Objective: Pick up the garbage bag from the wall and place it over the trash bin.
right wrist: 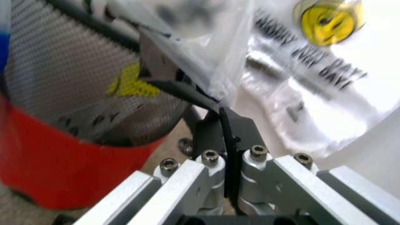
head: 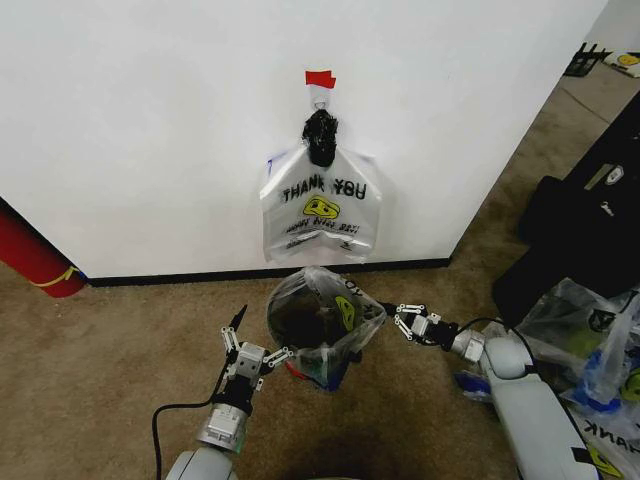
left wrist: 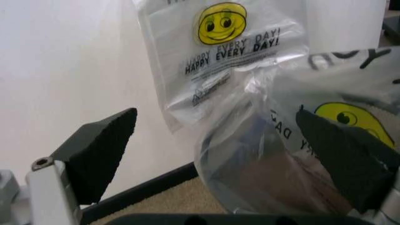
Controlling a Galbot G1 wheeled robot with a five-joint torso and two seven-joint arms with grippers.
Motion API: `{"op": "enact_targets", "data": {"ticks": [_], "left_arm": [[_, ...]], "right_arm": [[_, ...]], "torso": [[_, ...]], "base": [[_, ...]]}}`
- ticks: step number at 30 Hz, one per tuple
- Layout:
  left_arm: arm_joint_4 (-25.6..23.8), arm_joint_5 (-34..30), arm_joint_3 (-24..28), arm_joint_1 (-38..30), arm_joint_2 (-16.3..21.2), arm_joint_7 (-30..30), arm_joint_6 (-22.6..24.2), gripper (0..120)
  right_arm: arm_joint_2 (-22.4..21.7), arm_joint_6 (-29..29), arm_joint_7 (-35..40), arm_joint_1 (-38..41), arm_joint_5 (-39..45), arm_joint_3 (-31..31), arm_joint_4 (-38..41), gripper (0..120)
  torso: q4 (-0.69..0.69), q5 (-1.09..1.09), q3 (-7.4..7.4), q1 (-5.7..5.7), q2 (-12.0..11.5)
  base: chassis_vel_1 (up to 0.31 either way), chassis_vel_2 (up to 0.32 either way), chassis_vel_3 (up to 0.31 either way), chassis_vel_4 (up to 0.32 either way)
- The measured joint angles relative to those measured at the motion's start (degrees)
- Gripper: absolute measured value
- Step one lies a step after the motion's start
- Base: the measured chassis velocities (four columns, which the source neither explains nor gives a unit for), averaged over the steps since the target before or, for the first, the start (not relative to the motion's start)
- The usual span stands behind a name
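Bagging looked half done: my left gripper (head: 262,358) hovered spread at the near left rim of the trash bin (head: 322,322), my right gripper (head: 393,322) pinched a garbage bag (head: 345,312) draped over it, so next I judged the film needed pulling down evenly.

Even bright indoor light, soft shadows on carpet (head: 120,340); wrist views blurred, close plastic defocused
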Motion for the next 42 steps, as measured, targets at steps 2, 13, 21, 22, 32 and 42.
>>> {"op": "enact_targets", "data": {"ticks": [2,13,21,22,32,42], "left_arm": [[0.0,0.0,0.1,0.0,0.0,0.0,0.0,100],[0.1,-0.1,0.1,0.0,0.3,-0.1,-0.3,100],[0.1,-0.2,-0.3,0.1,1.0,-0.6,-0.7,100],[0.1,-0.2,-0.4,0.1,1.1,-0.7,-0.7,100],[0.3,-0.2,-0.1,-0.1,1.1,-0.8,-0.7,100],[0.8,0.2,0.3,-0.5,1.1,-0.6,-0.5,100]], "right_arm": [[0.3,0.0,0.4,0.2,0.3,-0.3,-1.9,0],[3.7,0.0,9.4,0.9,-2.8,-2.4,-9.2,0],[3.2,-1.3,12.8,0.9,-3.0,-2.9,-8.5,0],[2.6,-1.6,11.4,0.9,-2.6,-2.4,-8.2,0],[-3.2,-14.1,-13.2,-0.6,15.0,1.2,-3.4,24],[-2.0,-38.6,22.0,-2.1,58.0,-12.9,6.0,62]], "torso": [[0.00,0.00,0.00,0.00,0.0],[0.00,0.01,0.00,0.00,0.0],[0.01,0.01,0.00,0.00,0.0],[0.01,0.00,0.00,0.00,0.0],[0.00,-0.01,0.00,0.00,0.0],[0.02,0.02,0.00,0.00,0.0]], "base": [[0.000,0.000,0.000,0.000],[0.000,0.000,0.000,0.000],[0.000,0.000,0.000,0.000],[0.000,0.000,0.000,0.000],[0.000,0.000,0.000,0.000],[0.000,0.000,0.000,0.000]]}}
